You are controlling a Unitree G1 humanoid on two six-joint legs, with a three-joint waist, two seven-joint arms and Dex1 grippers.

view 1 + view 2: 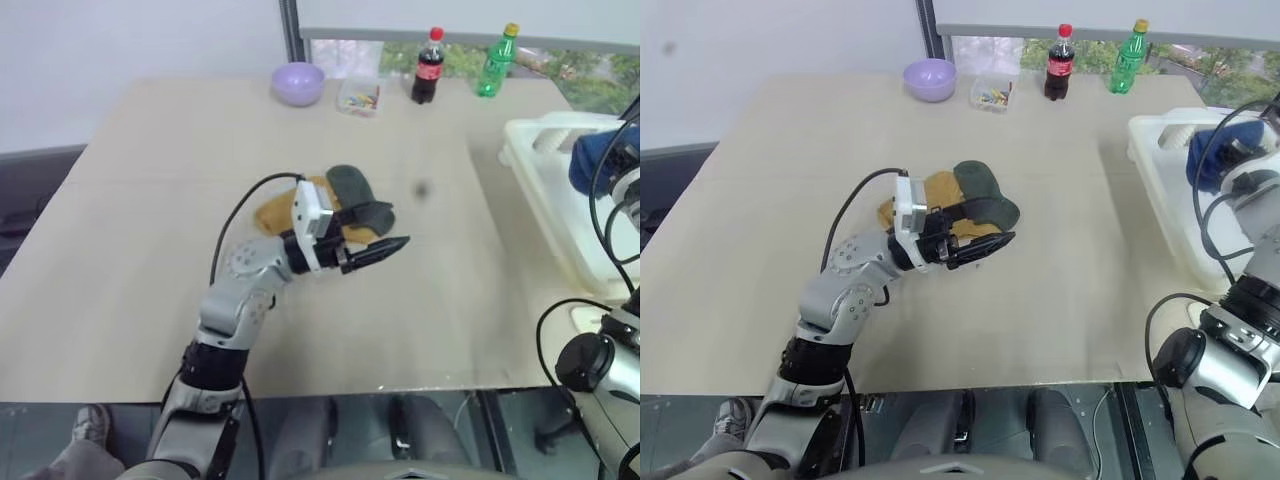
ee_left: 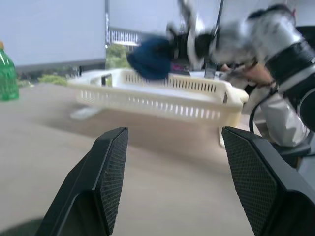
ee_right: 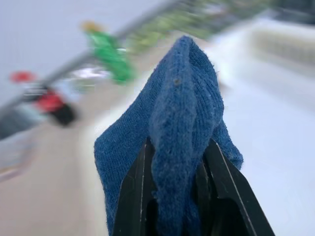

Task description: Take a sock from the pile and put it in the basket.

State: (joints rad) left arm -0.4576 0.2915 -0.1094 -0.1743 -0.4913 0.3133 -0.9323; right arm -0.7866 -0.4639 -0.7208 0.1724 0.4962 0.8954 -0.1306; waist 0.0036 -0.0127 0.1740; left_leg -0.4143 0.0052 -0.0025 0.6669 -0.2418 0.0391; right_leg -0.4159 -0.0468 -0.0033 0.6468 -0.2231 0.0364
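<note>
Blue sock [image 3: 182,142] pinched in our right gripper [image 3: 172,157], over the cream basket [image 2: 162,96]; next, release it. Left gripper [image 2: 172,182] spread, empty, above the pile [image 1: 965,205].

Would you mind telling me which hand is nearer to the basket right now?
The right hand, holding the blue sock over the basket. The left hand hovers by the pile, mid-table.

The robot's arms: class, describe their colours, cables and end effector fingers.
The left arm has silver-grey segments with black joints, a black cable looping over it, and a white wrist block. Its left end effector has two black fingers with textured pads.
</note>
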